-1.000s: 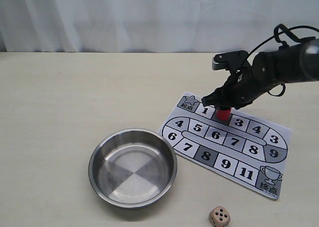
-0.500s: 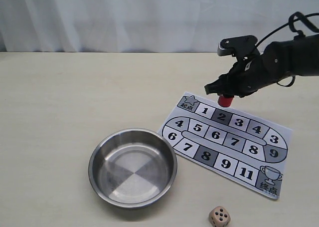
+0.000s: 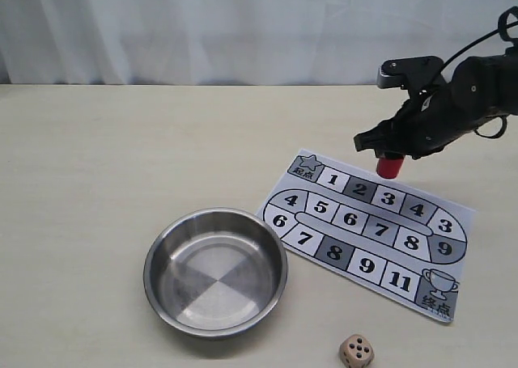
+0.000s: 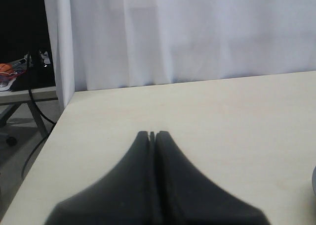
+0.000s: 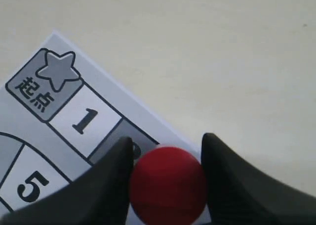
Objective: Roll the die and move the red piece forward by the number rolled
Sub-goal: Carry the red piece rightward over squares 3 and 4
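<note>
1. Surface: a pale beige table [image 3: 121, 158], matte and bare-topped, backed by a white pleated curtain [image 3: 202, 28].
2. Room: past the table's edge, the left wrist view shows a dark corner with a cable [image 4: 34, 106] and a cluttered grey side shelf [image 4: 24, 92].
3. The numbered board [image 3: 350, 219] lies flat beside the steel bowl [image 3: 174, 238]. The die [image 3: 356, 351] rests on the table near the front edge.
4. The right gripper [image 3: 390, 153] is clamped on the red piece [image 3: 389, 168], held lifted above the board's far edge near squares 2 and 3.
5. The left gripper [image 4: 152, 136] hovers over the table, with its jaws pressed together and nothing between them.
</note>
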Controlling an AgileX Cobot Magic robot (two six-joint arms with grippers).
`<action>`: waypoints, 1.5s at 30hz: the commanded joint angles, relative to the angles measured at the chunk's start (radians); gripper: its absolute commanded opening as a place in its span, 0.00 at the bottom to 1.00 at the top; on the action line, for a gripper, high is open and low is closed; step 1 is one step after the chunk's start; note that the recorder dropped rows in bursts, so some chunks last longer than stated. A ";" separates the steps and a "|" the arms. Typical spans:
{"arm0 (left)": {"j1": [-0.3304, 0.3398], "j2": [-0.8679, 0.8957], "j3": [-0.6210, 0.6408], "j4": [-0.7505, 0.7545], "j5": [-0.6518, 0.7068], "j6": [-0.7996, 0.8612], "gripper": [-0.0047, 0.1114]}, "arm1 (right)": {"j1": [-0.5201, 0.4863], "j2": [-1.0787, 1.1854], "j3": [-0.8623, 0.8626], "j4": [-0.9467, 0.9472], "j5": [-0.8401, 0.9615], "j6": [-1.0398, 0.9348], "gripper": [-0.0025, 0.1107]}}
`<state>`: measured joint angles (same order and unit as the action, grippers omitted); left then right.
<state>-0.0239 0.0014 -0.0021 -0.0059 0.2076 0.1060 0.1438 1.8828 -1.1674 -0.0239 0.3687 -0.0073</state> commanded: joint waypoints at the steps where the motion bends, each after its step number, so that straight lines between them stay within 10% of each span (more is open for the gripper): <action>1: -0.001 -0.001 0.002 -0.003 -0.012 -0.005 0.04 | -0.007 -0.012 0.050 0.009 -0.073 0.007 0.06; 45: -0.001 -0.001 0.002 -0.003 -0.012 -0.005 0.04 | -0.097 0.000 0.275 0.015 -0.231 0.007 0.06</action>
<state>-0.0239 0.0014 -0.0021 -0.0059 0.2076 0.1060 0.0518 1.8512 -0.9082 -0.0088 0.1624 0.0000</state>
